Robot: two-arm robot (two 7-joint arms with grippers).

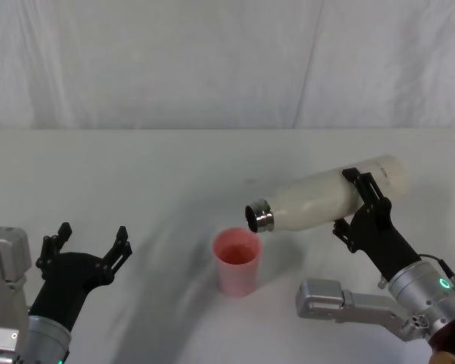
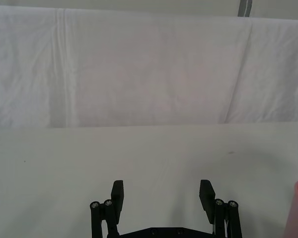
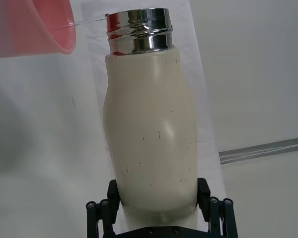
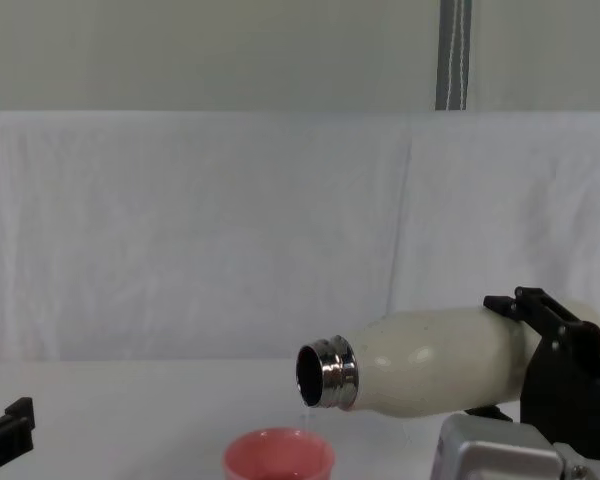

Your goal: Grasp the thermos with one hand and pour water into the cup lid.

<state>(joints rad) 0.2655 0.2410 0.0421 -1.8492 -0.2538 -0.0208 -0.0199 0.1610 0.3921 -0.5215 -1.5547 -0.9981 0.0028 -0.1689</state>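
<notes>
Step in hand: pouring — the thermos is tipped over the cup lid; a thin stream appears to leave its mouth in the right wrist view.
Right end effector: closed around the thermos body toward its base, holding it clear of the tabletop.
Left end effector: fingers spread wide, empty, parked at the robot's left.
Thermos axis: near horizontal — mouth aimed left and slightly down, just above the cup rim.
Cup lid: upright on the tabletop, below the neck.
Next move: judged to need a steady tilt, then righting the thermos.
</notes>
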